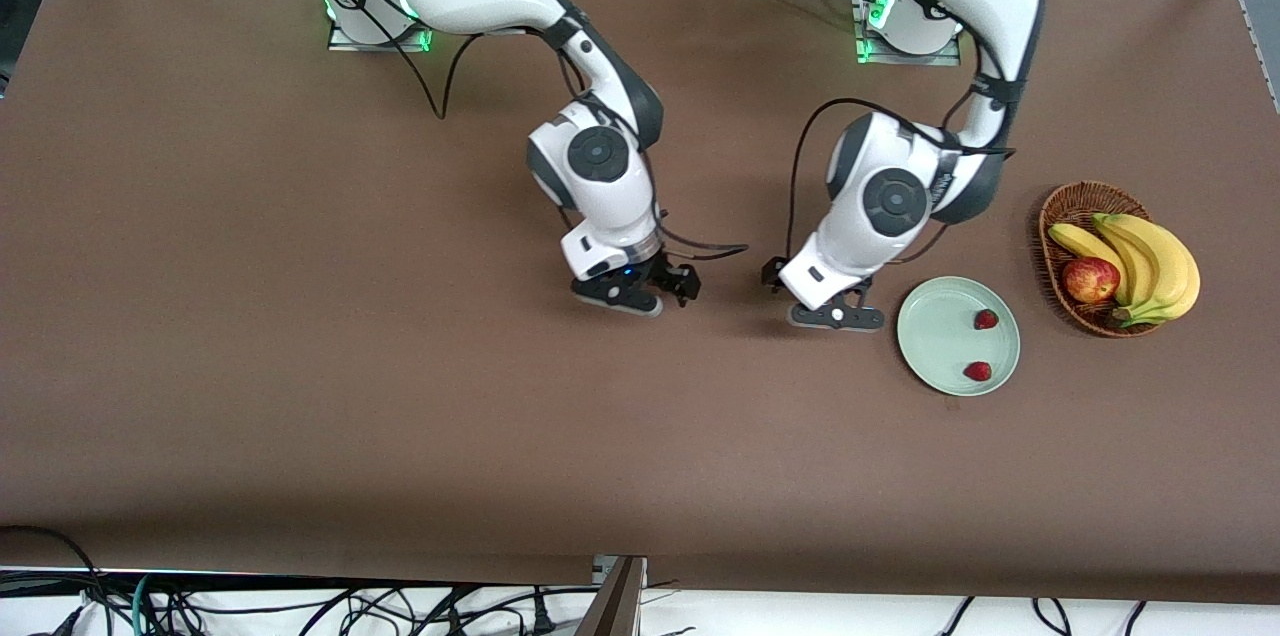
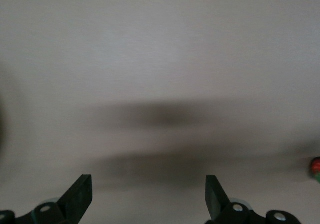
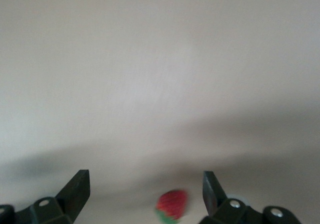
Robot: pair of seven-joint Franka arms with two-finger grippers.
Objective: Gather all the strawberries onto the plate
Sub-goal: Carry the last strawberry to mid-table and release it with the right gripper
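Note:
Two strawberries (image 1: 986,319) (image 1: 977,371) lie in the pale green plate (image 1: 930,336), toward the left arm's end of the table. A third strawberry (image 3: 172,205) shows blurred in the right wrist view. It sits on the table below the spread fingers of my right gripper (image 3: 145,191) and touches neither; the front view hides it under that gripper (image 1: 640,301). My left gripper (image 1: 838,316) hangs low over the bare table beside the plate. It is open (image 2: 148,194) with nothing between its fingers.
A wicker basket (image 1: 1060,216) with bananas (image 1: 1150,261) and an apple (image 1: 1090,279) stands beside the plate, at the left arm's end. A small red and green speck (image 2: 315,166) shows at the edge of the left wrist view.

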